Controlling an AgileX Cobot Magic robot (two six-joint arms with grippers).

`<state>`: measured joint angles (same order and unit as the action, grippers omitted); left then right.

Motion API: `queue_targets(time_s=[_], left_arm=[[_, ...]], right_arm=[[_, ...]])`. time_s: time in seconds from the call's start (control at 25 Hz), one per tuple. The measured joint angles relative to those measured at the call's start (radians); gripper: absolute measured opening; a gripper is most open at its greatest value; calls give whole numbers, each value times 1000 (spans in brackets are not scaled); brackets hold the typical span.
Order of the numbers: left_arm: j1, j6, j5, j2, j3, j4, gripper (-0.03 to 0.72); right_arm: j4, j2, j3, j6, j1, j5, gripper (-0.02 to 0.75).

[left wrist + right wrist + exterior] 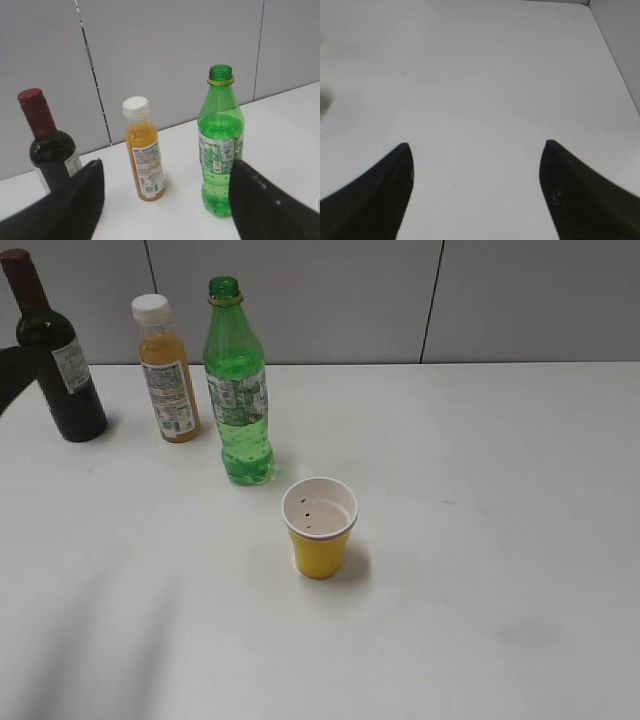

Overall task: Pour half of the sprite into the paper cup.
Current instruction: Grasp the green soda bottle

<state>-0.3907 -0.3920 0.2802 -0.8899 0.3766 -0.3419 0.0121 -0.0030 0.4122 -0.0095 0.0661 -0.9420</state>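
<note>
The sprite, a tall green bottle with no cap, stands upright on the white table, mostly full. The paper cup, yellow outside and white inside, stands upright just in front and to the right of it, with a few dark specks inside. My left gripper is open and empty, level with the bottles. In the left wrist view the sprite stands by the right finger, apart from it. My right gripper is open and empty over bare table.
An orange juice bottle with a white cap stands left of the sprite, and a dark wine bottle stands further left. A dark part of my left arm shows at the left edge. A grey wall runs behind the table.
</note>
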Motion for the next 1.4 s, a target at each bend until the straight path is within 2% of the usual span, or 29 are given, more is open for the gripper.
queue_targets(time_s=[0.12, 0.32, 0.44, 0.72, 0.8, 1.0, 1.4], left_arm=[[-5, 67, 130, -122, -1, 45, 587], [-6, 307, 359, -335, -1, 262, 587], [-6, 376, 491, -454, -1, 325, 587], [-6, 392, 678, -688, 20, 359, 589], [-6, 392, 707, -740, 46, 386, 612], [-6, 408, 726, -855, 109, 434, 685], [-6, 411, 749, -1009, 263, 432, 693]], right_arm=[[0, 0, 0, 0, 0, 0, 592], [0, 0, 0, 0, 0, 0, 592], [0, 0, 0, 0, 0, 0, 592], [0, 0, 0, 0, 0, 0, 592], [0, 0, 0, 0, 0, 0, 592], [0, 0, 0, 0, 0, 0, 592], [0, 0, 0, 0, 0, 0, 592]])
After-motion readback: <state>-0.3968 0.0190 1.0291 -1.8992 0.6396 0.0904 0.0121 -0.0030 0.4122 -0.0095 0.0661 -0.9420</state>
